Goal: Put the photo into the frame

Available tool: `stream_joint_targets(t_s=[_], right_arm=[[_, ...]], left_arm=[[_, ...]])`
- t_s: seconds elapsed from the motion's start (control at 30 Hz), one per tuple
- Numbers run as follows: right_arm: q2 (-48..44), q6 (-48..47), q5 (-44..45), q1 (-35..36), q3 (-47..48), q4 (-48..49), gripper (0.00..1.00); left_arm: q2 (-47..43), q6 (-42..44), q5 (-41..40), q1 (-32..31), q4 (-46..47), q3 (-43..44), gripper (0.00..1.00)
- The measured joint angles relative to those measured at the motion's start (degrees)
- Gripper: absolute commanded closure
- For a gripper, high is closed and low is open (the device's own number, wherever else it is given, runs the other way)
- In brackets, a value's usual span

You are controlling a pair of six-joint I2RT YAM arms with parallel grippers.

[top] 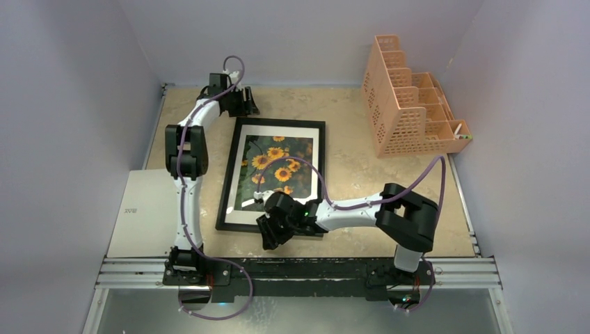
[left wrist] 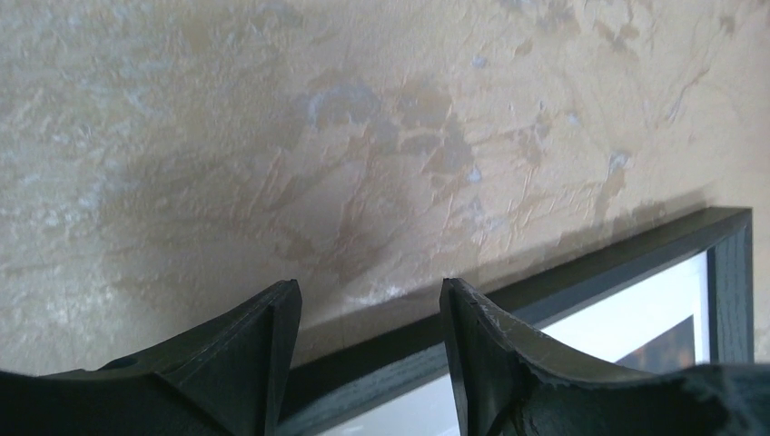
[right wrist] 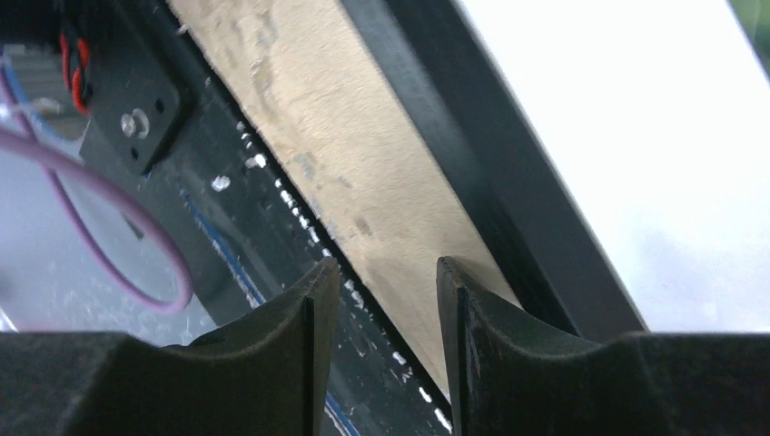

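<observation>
The black frame (top: 226,188) lies flat in the middle of the table. The sunflower photo (top: 278,167) shows inside it, with a white border around the print. My left gripper (top: 245,104) hovers just beyond the frame's far left corner. In the left wrist view the left gripper (left wrist: 370,289) is open and empty over the frame's (left wrist: 636,245) edge. My right gripper (top: 268,233) sits at the frame's near edge. In the right wrist view the right gripper (right wrist: 386,265) is open and holds nothing, with the frame's (right wrist: 472,154) rail just to its right.
A peach mesh organizer (top: 407,104) stands at the back right. A white flat board (top: 142,212) lies at the left edge. The black mounting rail (top: 299,268) runs along the near edge, close under the right gripper. Purple cables loop from both arms.
</observation>
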Motion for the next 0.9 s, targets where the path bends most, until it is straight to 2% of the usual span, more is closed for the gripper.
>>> stream_joint_targets(t_s=[0.2,0.47,0.63,0.7,0.9], right_arm=[[-3.65,7.96,6.45,-1.29,-3.8,-1.03,0.54],[-14.95,11.96,9.66,-15.04,-14.43,-3.67,0.52],[-16.35,11.8,8.15,-21.2,-15.15,-6.14,0.43],[-16.61,11.93,6.88,-22.62,-15.15,-6.93,0.41],[-17.22,14.62,9.55,-29.53,-15.13,-7.04,0.41]], left_arm=[[-1.53,4.28,-1.27,0.2,-5.01,-0.63,0.39],[-3.26,5.42,-3.67,2.49,-7.02,-3.06,0.4],[-8.81,3.3,-6.49,3.5,-1.64,-13.16,0.4],[-10.95,1.77,-8.41,3.74,0.48,-16.98,0.43],[-18.12,-2.47,-15.72,4.17,3.54,-29.16,0.48]])
